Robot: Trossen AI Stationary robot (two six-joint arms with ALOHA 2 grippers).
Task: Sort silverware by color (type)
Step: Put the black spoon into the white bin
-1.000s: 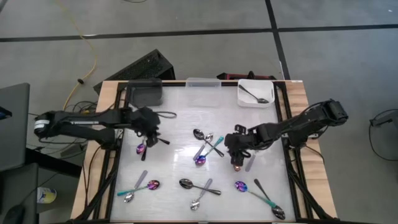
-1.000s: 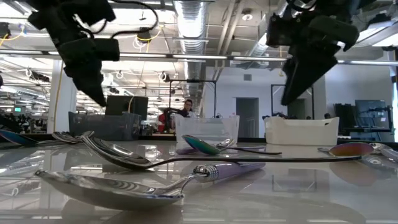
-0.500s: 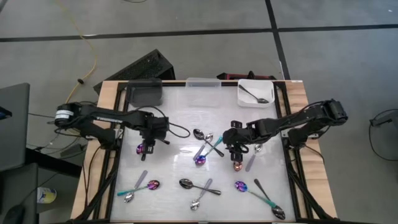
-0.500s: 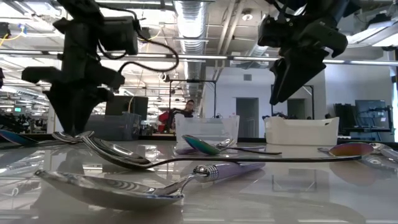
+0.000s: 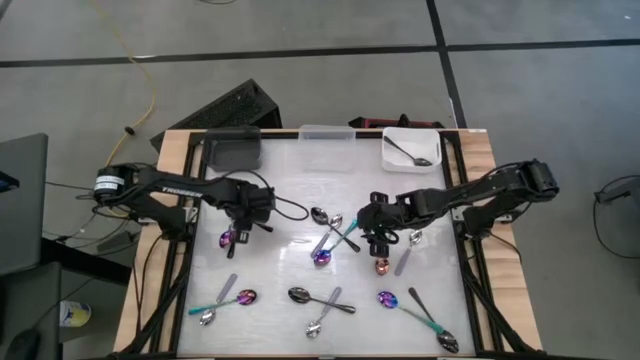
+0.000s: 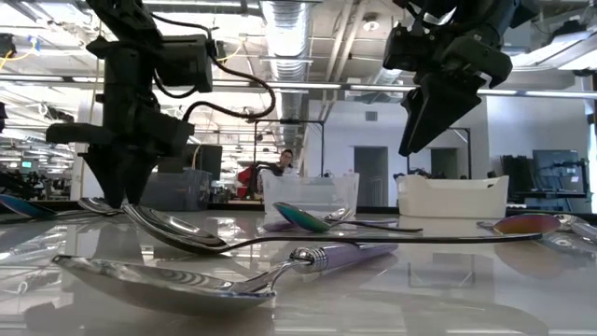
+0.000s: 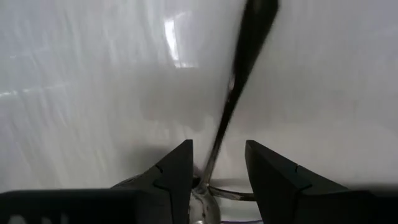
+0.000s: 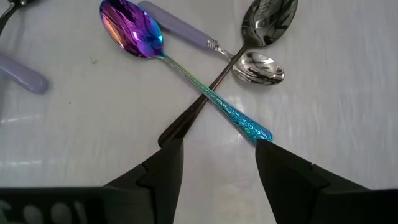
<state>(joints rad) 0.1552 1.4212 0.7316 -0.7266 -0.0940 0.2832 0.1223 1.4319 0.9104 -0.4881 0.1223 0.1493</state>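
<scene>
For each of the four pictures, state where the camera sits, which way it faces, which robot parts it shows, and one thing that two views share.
High view: above the table, facing straight down; both arms, left gripper, right gripper.
Low view: at tabletop height, facing level into the room; both arms reach down from above.
Left wrist view: on the left arm, facing the tabletop; open left gripper around a black spoon.
Right wrist view: on the right arm, facing down; open right gripper.
Shared: the crossed purple-blue spoon also shows from above.
</scene>
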